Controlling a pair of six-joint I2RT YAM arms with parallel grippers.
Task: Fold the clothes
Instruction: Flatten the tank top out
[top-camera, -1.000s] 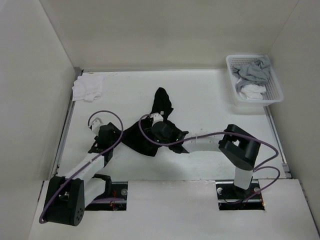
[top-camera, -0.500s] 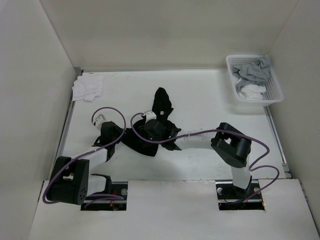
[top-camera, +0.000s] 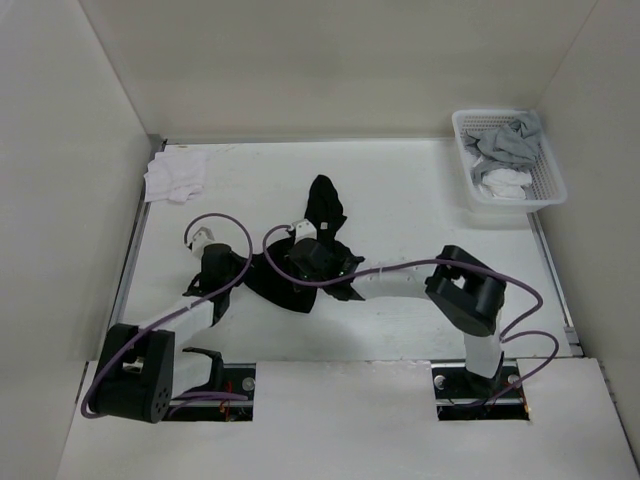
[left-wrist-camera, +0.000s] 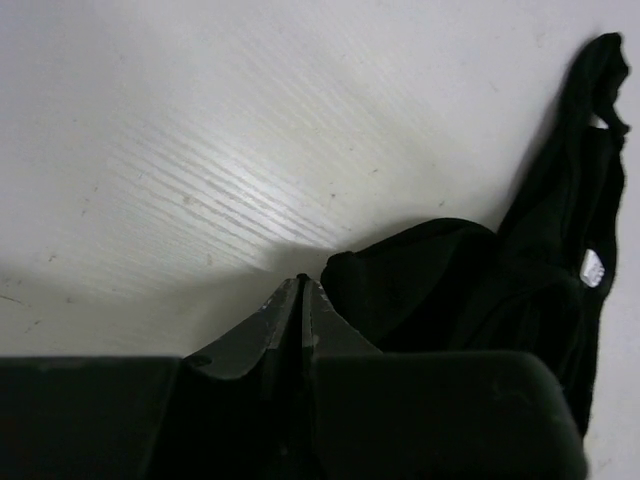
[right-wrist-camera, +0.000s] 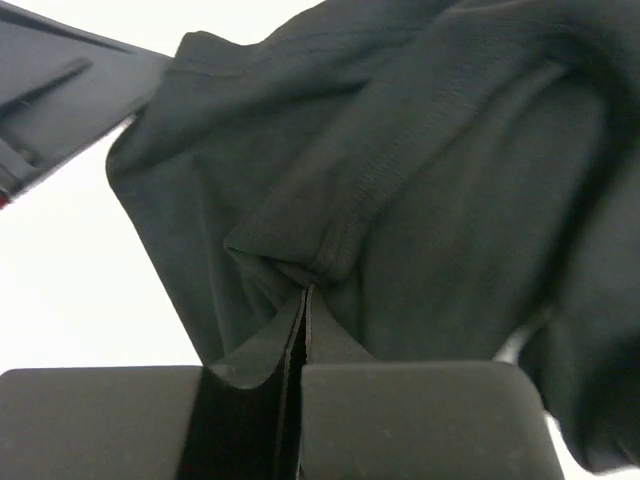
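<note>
Right hand (right-wrist-camera: 305, 292) is pinching the black T-shirt (right-wrist-camera: 430, 180) hem, left hand (left-wrist-camera: 303, 284) is sitting nearly shut beside it, probably holding the shirt's edge. Grabbing stage, before spreading.

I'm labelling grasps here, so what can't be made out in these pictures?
- Left wrist view: whether the nearly shut left gripper holds the black T-shirt edge; its own tips hide that.
- Top view: the shirt's middle; the right gripper and its arm cover it.
- Top view: how many garments fill the basket; piled, too small.
</note>
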